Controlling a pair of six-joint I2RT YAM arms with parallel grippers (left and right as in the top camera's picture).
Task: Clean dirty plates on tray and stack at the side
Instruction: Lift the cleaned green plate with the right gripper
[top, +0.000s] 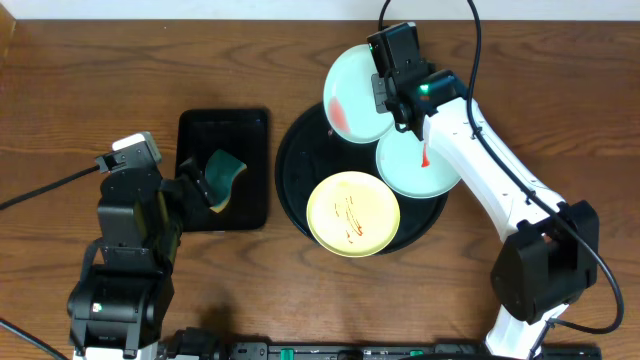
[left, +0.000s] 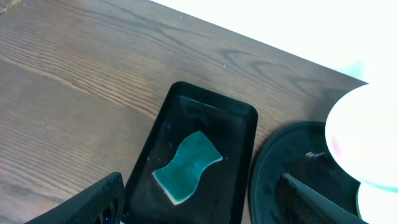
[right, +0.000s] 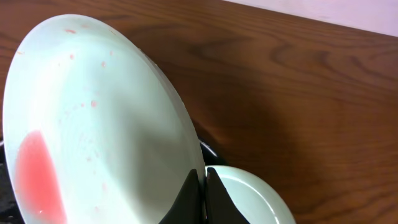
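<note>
And there was the right gripper (right: 204, 182), jaws pinched tight on the rim of one mint-blue plate (right: 93, 124), tipping it up on edge over the far side of the round black tray (top: 290, 170). The tilt looked deliberate: the broad red smear faced outward, where a wipe could reach it. The second mint-blue plate (top: 410, 165) lay flat on the right of that tray, a red streak near its middle, and the yellow plate (top: 352, 213) sat at the near side, scribbled with thin red lines.

Over on the left, the left gripper (top: 200, 188) hung with its jaws spread wide and nothing in them, well above the teal sponge (left: 186, 167) lying in the rectangular tray (top: 225, 125). By my reading it was lined up to take the sponge. Nothing was stacked on the bare wooden table (top: 80, 80); the cleaning looked barely begun.

No brand, label or lettering could be read anywhere.
</note>
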